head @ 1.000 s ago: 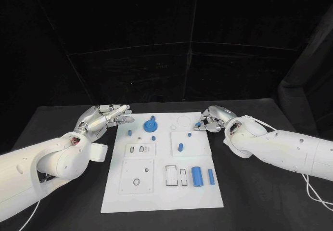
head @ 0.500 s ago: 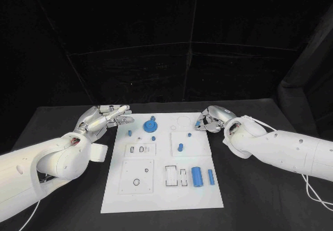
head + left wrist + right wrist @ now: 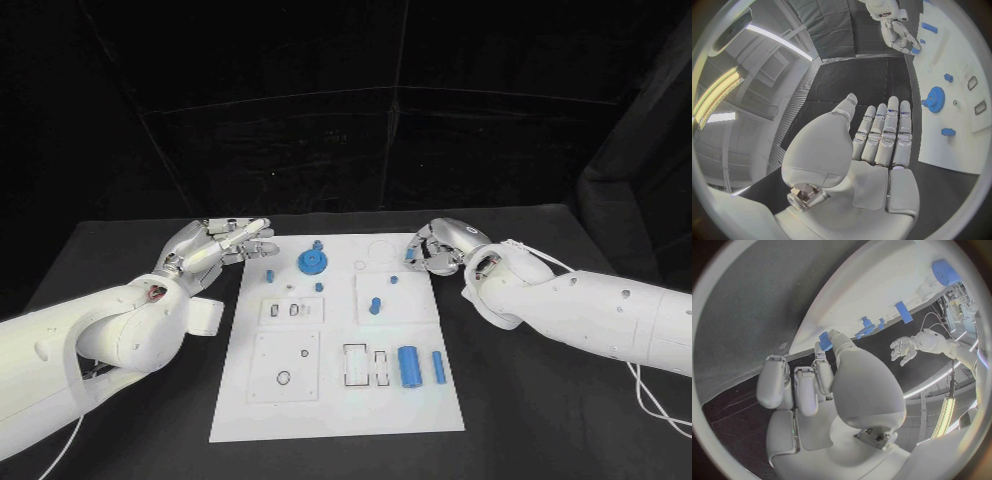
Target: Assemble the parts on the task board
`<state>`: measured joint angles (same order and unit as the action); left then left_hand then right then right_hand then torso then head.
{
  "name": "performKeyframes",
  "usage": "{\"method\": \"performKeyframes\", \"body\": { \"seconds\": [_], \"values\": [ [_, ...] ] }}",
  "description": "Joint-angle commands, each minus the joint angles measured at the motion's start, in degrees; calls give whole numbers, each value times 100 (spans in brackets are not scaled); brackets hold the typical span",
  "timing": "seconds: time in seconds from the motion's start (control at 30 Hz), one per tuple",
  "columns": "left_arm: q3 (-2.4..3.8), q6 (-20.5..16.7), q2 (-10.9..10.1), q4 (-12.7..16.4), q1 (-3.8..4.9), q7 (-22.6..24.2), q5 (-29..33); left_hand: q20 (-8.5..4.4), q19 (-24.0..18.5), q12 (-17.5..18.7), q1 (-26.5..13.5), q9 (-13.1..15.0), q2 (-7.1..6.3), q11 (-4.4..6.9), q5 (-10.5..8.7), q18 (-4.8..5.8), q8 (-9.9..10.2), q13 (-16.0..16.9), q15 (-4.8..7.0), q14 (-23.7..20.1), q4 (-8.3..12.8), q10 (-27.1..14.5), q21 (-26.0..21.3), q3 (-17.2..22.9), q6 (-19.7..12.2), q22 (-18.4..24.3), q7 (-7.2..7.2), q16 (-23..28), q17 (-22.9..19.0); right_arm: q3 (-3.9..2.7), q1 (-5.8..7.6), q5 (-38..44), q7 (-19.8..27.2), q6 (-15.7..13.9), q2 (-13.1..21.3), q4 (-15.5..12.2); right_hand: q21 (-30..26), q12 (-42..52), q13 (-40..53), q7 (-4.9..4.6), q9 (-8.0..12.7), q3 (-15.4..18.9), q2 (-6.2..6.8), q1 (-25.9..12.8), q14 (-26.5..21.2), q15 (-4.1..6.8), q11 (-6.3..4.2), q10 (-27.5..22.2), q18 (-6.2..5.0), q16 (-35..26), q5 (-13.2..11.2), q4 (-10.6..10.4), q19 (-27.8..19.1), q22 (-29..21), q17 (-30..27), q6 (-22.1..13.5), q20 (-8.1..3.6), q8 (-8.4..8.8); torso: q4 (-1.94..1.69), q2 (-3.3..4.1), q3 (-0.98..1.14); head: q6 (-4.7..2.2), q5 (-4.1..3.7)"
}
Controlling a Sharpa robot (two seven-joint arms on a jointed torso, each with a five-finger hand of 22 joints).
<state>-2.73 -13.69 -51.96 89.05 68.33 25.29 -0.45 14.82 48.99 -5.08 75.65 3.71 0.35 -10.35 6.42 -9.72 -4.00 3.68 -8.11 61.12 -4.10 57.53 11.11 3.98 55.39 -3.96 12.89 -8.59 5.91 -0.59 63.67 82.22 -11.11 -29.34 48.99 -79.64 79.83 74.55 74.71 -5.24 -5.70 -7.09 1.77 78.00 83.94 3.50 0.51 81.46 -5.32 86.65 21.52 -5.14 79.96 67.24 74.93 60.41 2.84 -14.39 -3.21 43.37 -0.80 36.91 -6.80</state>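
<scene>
- Right silver hand (image 3: 437,250) sits at the far right corner of the white task board plate (image 3: 339,400), fingers curled in. It pinches a small blue part (image 3: 825,340) between thumb and fingertip; right wrist view shows this clearly, while in the head view the part is just a blue speck (image 3: 411,257) at the fingertips.
- Left silver hand (image 3: 219,243) hovers off the board's far left corner, over the black table (image 3: 562,400). Left wrist view shows its fingers (image 3: 887,132) straight and side by side, thumb apart, holding nothing.
- Blue round gear-like part (image 3: 312,262) stands on the board between the hands, nearer the left one.
- Blue cylinder (image 3: 410,366) and thin blue pin (image 3: 438,367) lie side by side on the near half of the board, well apart from both hands.
</scene>
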Motion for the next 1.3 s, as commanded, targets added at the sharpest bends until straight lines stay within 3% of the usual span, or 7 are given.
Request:
{"method": "performKeyframes", "body": {
  "seconds": [0.03, 0.37, 0.57, 0.8, 1.03, 1.17, 1.3],
  "values": [
    [5, 82, 4, 5, 6, -4, -21, 0, 54, 40, -10, -7, 45, -20, -32, -87, 23, -6, -7, 32, 26, -13, -20, -5, -12, 10, 38, 30, -2, -4, 10, 19, 160, -221, 21, -88, 40, 32, 239, -28, 23, -188, 89, -147, 463, -24, 22, 18, 99, 13, 64, -32, 43, 30, 826, 7, 9, 19, 1, -1, 0, 2, -1],
    [5, 76, -11, 31, 8, -19, -21, 1, 56, 45, -13, -7, 46, -22, -32, -86, 26, -6, -9, 33, 29, -20, -23, -7, -19, 10, 40, 33, -2, -26, 42, -116, 12, -70, 175, -487, 94, 69, 277, -22, 43, -669, 301, -448, 474, -26, 19, 53, 119, 34, 110, -75, 93, 146, 876, 53, 10, 29, -13, -10, -15, -3, 6],
    [5, 67, -17, 42, 10, -22, -21, 2, 56, 47, -14, -7, 47, -23, -31, -86, 26, -6, -9, 33, 31, -22, -25, -8, -21, 10, 40, 34, -2, -41, 249, -78, -256, 208, 143, -754, 135, 77, 285, -10, 39, -773, 363, -520, 479, -21, 11, 62, 136, 46, -1, -66, 131, 241, 901, 95, 7, 15, -7, -26, -26, 2, 38],
    [5, 60, 9, 4, 11, -17, -21, 2, 57, 47, -14, -7, 47, -23, -31, -86, 26, -5, -10, 34, 32, -22, -26, -9, -21, 10, 39, 35, -2, -43, 525, 240, -475, 547, -180, -865, 165, 97, 304, -1, 36, -848, 393, -547, 486, -15, 4, 77, 148, 60, -85, -41, 161, 305, 933, 120, 2, 9, -28, -100, -70, 77, 96],
    [5, 45, 31, -66, 13, 3, -21, 2, 57, 46, -14, -6, 51, -21, -31, -86, 24, -4, -10, 35, 34, -19, -27, -8, -18, 10, 34, 37, -1, -38, 605, 603, -475, 825, -748, -687, 180, 121, 325, 2, 36, -890, 393, -540, 490, -13, 1, 91, 154, 70, -101, -22, 176, 339, 953, 124, 0, 10, -77, -172, -108, 175, 267],
    [6, 26, 38, -103, 21, 19, -21, 3, 59, 45, -14, -4, 54, -18, -30, -86, 21, -3, -10, 36, 37, -14, -29, -7, -15, 10, 30, 38, -1, 4, 614, 799, -434, 1011, -1130, -533, 186, 123, 327, -2, 39, -926, 385, -541, 492, -12, 2, 93, 157, 73, -110, -11, 181, 351, 959, 118, -1, 18, -102, -203, -128, 176, 320],
    [6, 14, 54, -126, 31, 30, -21, 3, 59, 45, -14, -4, 54, -18, -30, -86, 21, -3, -10, 36, 37, -14, -29, -7, -15, 10, 30, 38, -1, 151, 616, 973, -403, 1169, -1428, -422, 189, 122, 328, -11, 46, -968, 375, -551, 491, -15, 9, 92, 158, 73, -119, -5, 182, 356, 959, 97, -1, 37, -131, -238, -145, 255, 374]
  ]
}}
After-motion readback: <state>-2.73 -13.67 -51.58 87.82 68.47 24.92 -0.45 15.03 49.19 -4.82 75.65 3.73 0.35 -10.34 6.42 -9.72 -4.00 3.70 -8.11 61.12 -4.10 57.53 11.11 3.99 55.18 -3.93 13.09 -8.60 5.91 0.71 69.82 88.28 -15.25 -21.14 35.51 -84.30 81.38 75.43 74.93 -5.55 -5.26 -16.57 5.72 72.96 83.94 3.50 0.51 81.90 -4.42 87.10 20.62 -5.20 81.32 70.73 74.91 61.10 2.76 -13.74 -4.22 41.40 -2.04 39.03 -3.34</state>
